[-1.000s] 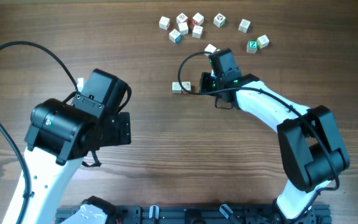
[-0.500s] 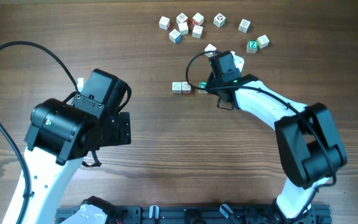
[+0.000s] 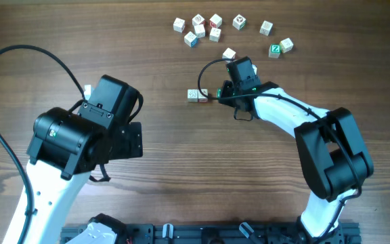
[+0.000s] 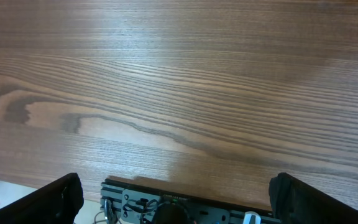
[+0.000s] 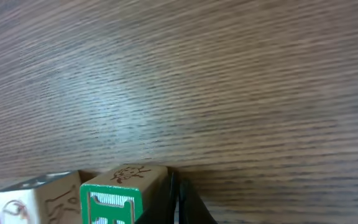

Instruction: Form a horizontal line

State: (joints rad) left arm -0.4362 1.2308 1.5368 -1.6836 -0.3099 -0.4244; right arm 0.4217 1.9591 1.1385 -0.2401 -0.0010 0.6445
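Note:
Two small white cubes lie side by side on the table, both pale-marked. A green-faced cube [image 3: 220, 93] lies just to their right, roughly in a row with them. In the right wrist view the green-faced cube [image 5: 114, 200] sits close beside a pale cube [image 5: 39, 198]; I cannot tell whether they touch. My right gripper [image 3: 216, 95] is low at the table with its jaws together, and its fingers [image 5: 178, 198] press the green-faced cube's side. My left gripper [image 4: 173, 202] is open, empty and far to the left.
Several loose letter cubes lie at the back of the table [image 3: 202, 27], among them a green "Z" cube [image 3: 275, 49] and a single cube [image 3: 229, 53] just behind the right gripper. The right arm's cable [image 3: 205, 68] loops over the table above the row.
My right gripper drew back to the right, baring the green-faced cube, then moved left and down against it. The two left cubes and the left arm have not moved.

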